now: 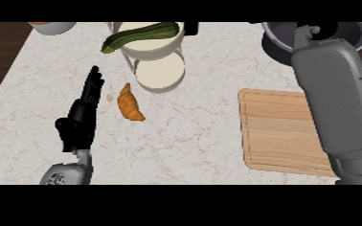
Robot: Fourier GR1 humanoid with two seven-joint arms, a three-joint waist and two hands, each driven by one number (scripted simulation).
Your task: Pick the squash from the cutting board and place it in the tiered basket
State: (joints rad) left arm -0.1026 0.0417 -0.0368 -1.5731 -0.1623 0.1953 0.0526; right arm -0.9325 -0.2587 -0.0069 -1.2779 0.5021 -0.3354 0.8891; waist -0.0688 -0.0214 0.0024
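Squash [140,36], dark green, lies across the upper tier of the tiered basket [157,52] near the worktop's [198,124] far edge. Left hand [83,112] rests open, fingers straight. Right forearm [332,96] crosses the cutting board's [279,131] right edge; its fingers are hidden.
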